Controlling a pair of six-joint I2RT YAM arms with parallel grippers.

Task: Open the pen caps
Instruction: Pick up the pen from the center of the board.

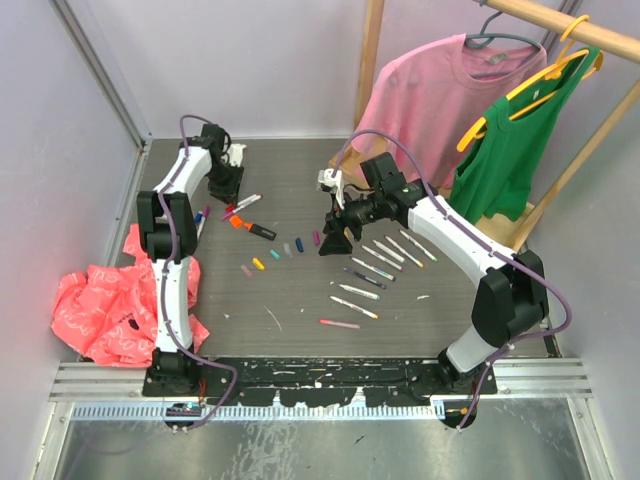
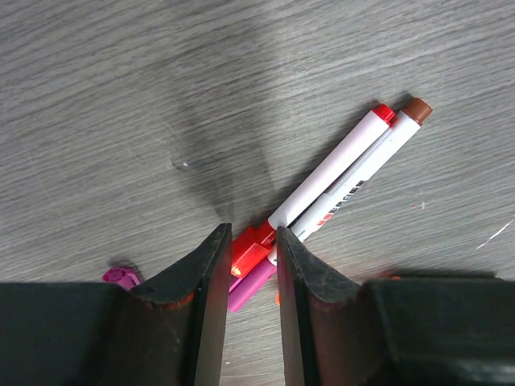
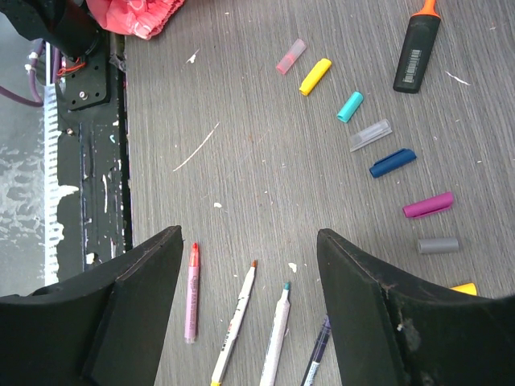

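a crumpled pink bag (image 1: 110, 305) lay across the table's (image 1: 290, 300) near left edge, beside the left arm's base. toward the far left corner the left claw (image 2: 253, 233) sat low over two white pens (image 2: 338, 173), its jaws narrow on either side of a red cap (image 2: 251, 248); whether they pressed it i could not tell. mid-table, loose pen caps (image 3: 378, 133) lay in a curved row, each apart from the next, near an orange-black marker (image 3: 417, 48). the right claw (image 3: 249, 241) hovered with jaws wide and nothing between them, bare table beneath. uncapped pens (image 1: 385, 262) fanned out just right of it, short of the right edge.
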